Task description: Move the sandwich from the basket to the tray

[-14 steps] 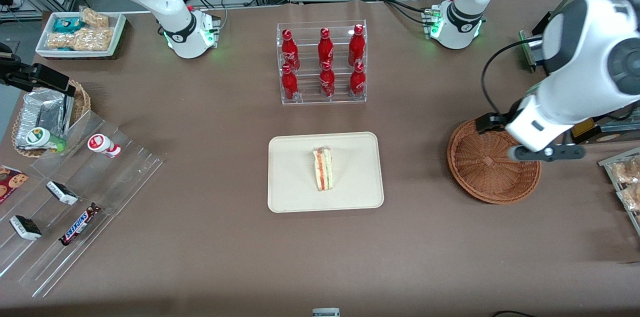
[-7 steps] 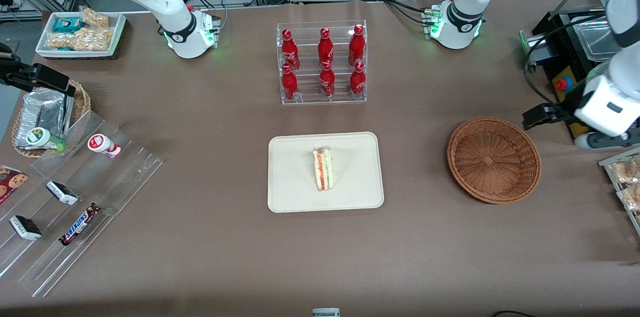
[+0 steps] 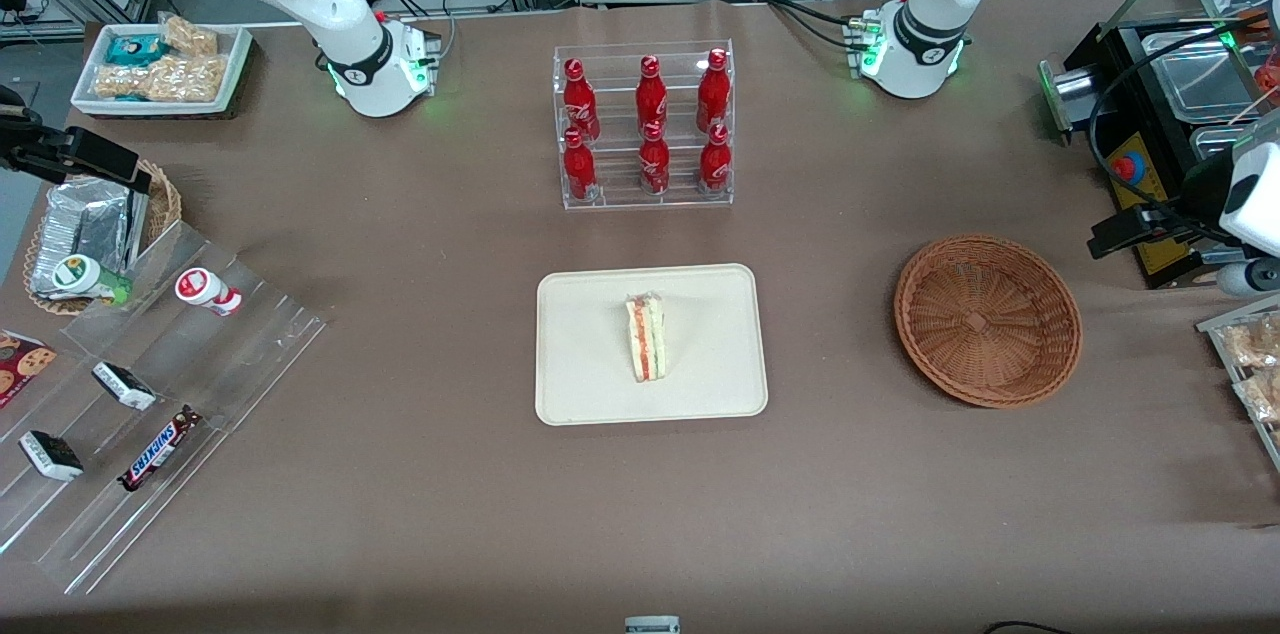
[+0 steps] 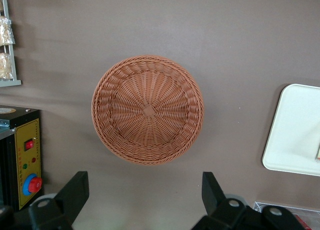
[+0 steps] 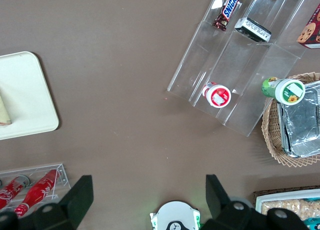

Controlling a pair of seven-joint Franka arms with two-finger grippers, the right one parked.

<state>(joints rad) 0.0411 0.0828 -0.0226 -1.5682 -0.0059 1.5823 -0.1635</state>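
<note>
The sandwich [image 3: 647, 337] lies on the tray [image 3: 580, 384]. The basket [image 3: 987, 319] holds nothing. The gripper [image 4: 145, 197] hangs above the surface [image 3: 420, 514] beside the basket, fingers [image 4: 75, 190] apart, gripping nothing.

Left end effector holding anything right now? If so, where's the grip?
Nothing held. The left end effector is open above the table beside the basket; the sandwich lies on the tray.

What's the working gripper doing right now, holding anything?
Gripper: open, holding nothing, up above the table beside the basket, toward the working arm's end.
</note>
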